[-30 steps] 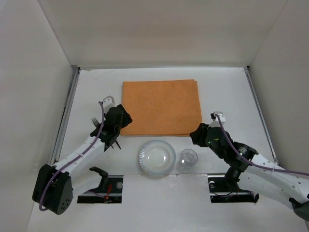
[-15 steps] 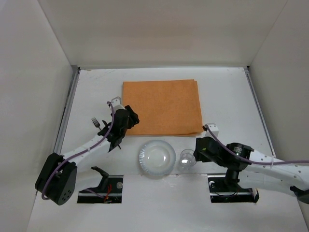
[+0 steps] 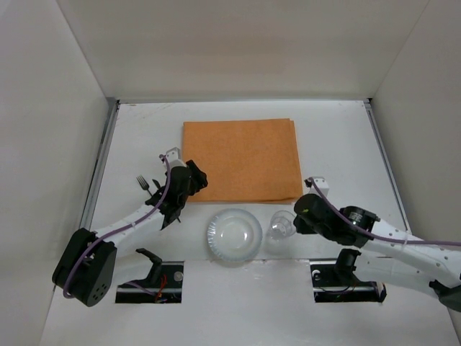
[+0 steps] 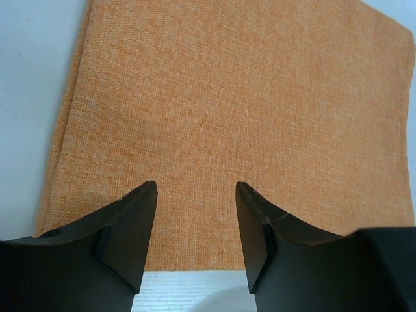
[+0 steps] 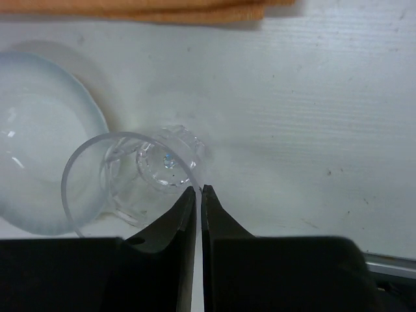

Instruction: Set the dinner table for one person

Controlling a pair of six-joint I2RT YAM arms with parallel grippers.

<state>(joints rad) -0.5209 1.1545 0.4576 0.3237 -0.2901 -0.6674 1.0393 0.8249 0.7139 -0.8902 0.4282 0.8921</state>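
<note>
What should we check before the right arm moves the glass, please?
1. Right gripper shut on the glass rim: ok.
2. Glass upright: cannot tell.
3. Glass apart from the plate: ok, a slim gap shows in the top view.
4. Orange mat flat and bare: ok.
5. Left gripper open and empty, above the mat's near edge: ok.
6. Fork lying on the dinner table, beside the left arm: ok.
</note>
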